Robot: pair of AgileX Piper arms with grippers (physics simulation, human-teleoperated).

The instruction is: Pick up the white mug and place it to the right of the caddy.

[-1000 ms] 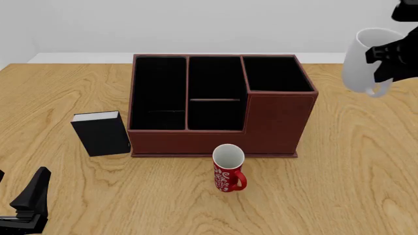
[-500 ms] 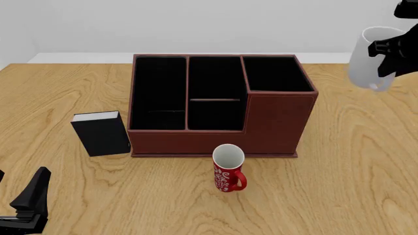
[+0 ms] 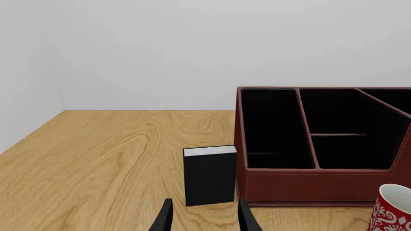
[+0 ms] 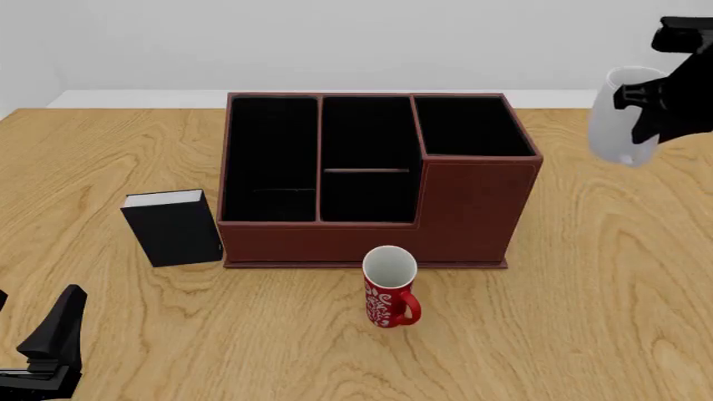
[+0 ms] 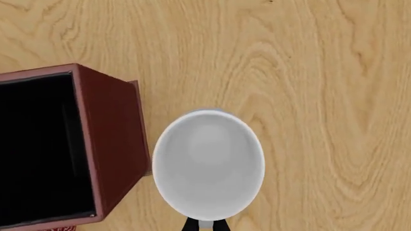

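Observation:
The white mug [image 4: 616,117] hangs in the air to the right of the caddy's [image 4: 379,225] back right corner, tilted slightly. My right gripper [image 4: 644,110] is shut on its handle. In the right wrist view I look down into the mug [image 5: 209,163], which is over bare wood just beside the caddy's right wall [image 5: 112,139], with the fingertips [image 5: 205,225] at its handle. My left gripper [image 4: 50,342] rests low at the front left, open and empty. The left wrist view shows its fingers [image 3: 168,217] apart and the caddy [image 3: 308,185] ahead.
A red patterned mug [image 4: 390,288] stands in front of the caddy, also in the left wrist view [image 3: 393,209]. A small black book-like box [image 4: 173,225] stands left of the caddy, also in the left wrist view [image 3: 210,175]. The wooden table [image 4: 624,276] extends right of the caddy.
My right gripper carried the white mug slightly right and up, then down and a little left. The left arm has not moved.

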